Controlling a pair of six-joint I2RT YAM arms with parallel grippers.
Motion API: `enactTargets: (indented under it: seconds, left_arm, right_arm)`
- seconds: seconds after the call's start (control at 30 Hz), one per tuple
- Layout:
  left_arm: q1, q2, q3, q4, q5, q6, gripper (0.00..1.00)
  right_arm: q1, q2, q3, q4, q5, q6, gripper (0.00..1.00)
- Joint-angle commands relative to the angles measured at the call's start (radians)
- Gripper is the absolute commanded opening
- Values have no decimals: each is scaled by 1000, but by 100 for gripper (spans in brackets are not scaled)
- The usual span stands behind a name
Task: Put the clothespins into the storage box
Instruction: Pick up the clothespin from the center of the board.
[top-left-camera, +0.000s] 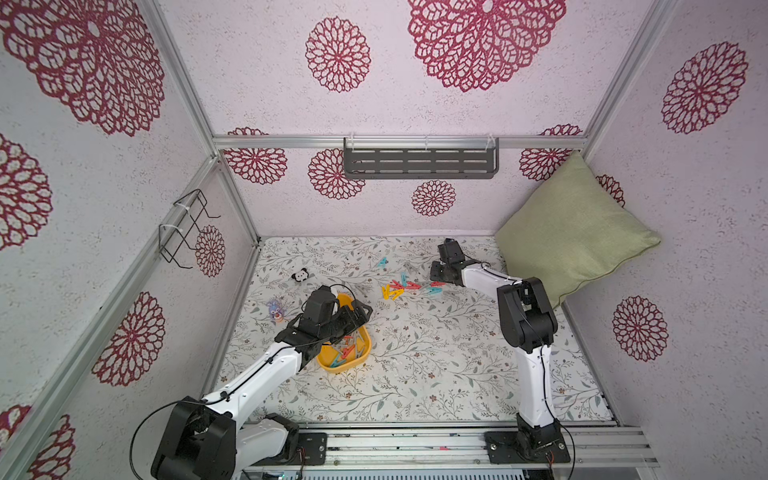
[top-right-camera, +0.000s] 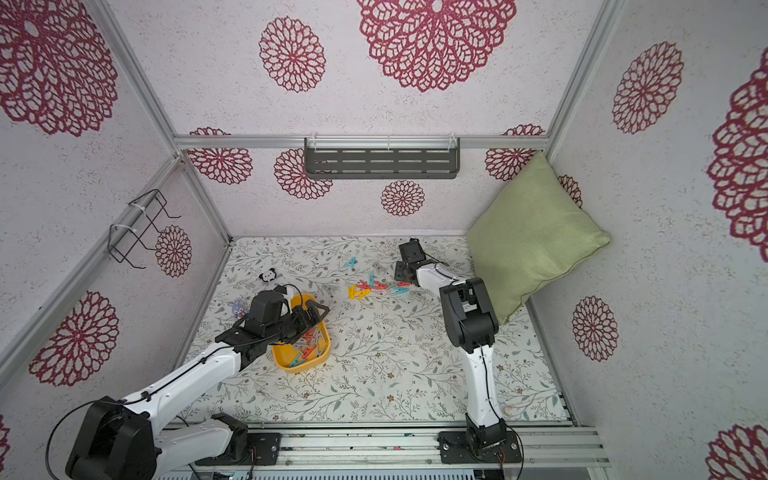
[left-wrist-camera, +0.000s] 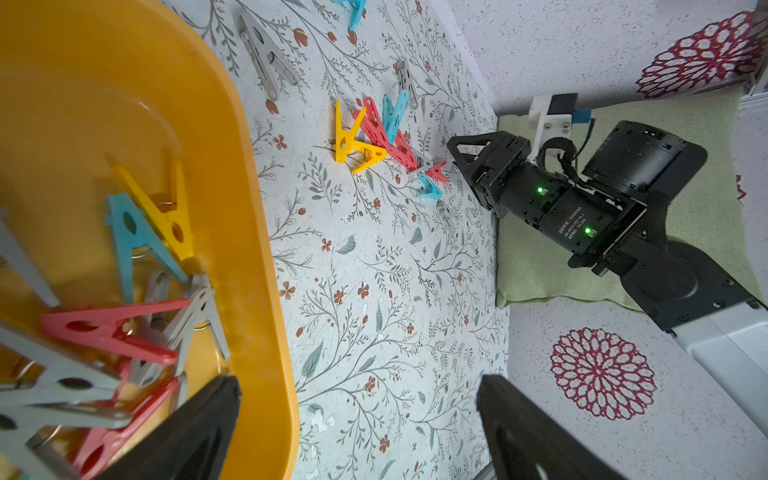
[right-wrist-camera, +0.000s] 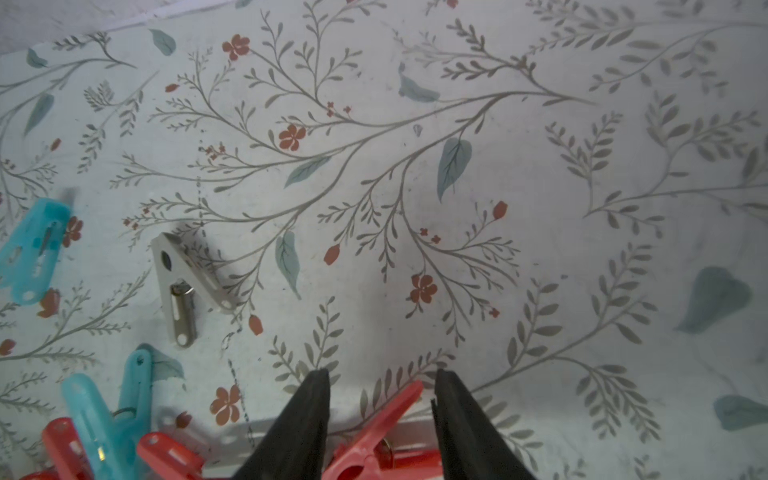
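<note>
Both arms have white shells and black joints. Each black base plate (top-left-camera: 498, 453) is screwed on the rail (top-left-camera: 415, 442). Along the left arm (top-left-camera: 274, 374) runs a thin black cable (top-left-camera: 248, 376), looping out near the rail. The right arm (top-left-camera: 534, 382) has a similar cable; its wrist (left-wrist-camera: 561, 208) shows two green lights and white print. The right gripper (right-wrist-camera: 381, 374) has black wedge-shaped fingers (right-wrist-camera: 303, 428).

Lab test booth: aluminium frame (top-left-camera: 291, 142), wallpaper (top-left-camera: 257, 83).

clothespins (top-left-camera: 348, 352) in storage box (top-left-camera: 326, 360) — loose pile (top-left-camera: 400, 289) behind-right
</note>
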Motion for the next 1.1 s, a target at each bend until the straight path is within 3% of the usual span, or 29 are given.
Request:
enactTargets:
  seconds: [0.0, 0.77, 1.07]
  left_arm:
    - [-10, 12, 21, 31, -15, -1, 97]
    - [-17, 37, 19, 47, -14, -1, 97]
    - [-25, 42, 21, 50, -15, -3, 97]
  right_arm:
    - [-8, 13, 58, -24, -1, 19, 48]
    - [-13, 58, 73, -61, 37, 22, 45]
    - [-13, 66, 72, -71, 26, 25, 33]
